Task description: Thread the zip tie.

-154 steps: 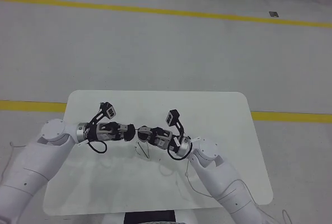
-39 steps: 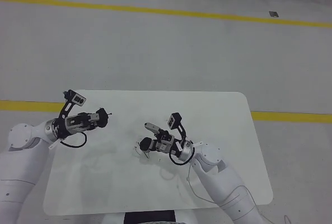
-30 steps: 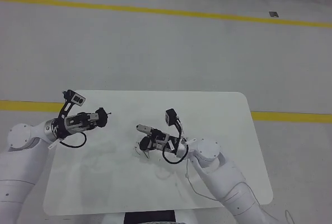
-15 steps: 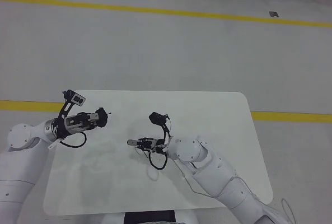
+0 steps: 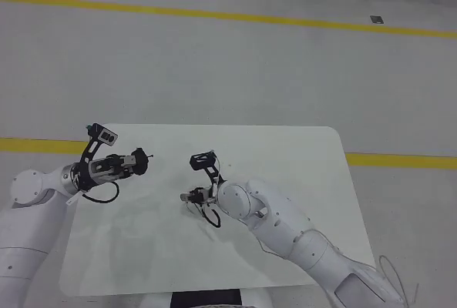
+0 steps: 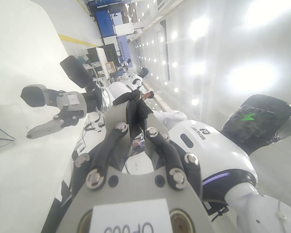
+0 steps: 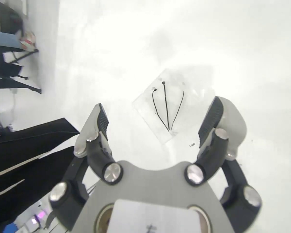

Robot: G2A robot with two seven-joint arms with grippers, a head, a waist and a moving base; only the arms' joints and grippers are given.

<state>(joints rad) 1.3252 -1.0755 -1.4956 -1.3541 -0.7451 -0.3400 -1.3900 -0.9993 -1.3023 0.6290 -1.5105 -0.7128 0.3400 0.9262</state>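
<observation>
Now, zip ties (image 7: 165,105): three thin black ones lie flat inside a clear bag. Two show a small head at one end. The strands fan apart at that end and run together to a point at the other.
clear bag (image 7: 145,109): flat on the table, set cornerwise to the right wrist view, holding the three ties.
place on the table (image 5: 290,154): the bag lies near the middle, a little toward the left arm's side, under the right arm's wrist.
black fragment (image 7: 191,144): a tiny dark bit on the bare table, just beside one corner of the bag.
right gripper (image 7: 158,105) (image 5: 188,198) (image 6: 26,115): it hangs over the bag and points down at it. Its fingers (image 7: 212,112) are spread wide with nothing between them, and the ties are seen in the gap, apart from both pads.
left gripper (image 6: 135,105) (image 5: 141,162): held up off the table over its left part, well apart from the bag. Its fingers are pressed together at their black tips, and I cannot tell whether anything thin is pinched there.
table surface: white, with rounded corners.
floor (image 5: 228,69): pale grey, crossed by a yellow line (image 5: 413,160) beyond the table.
</observation>
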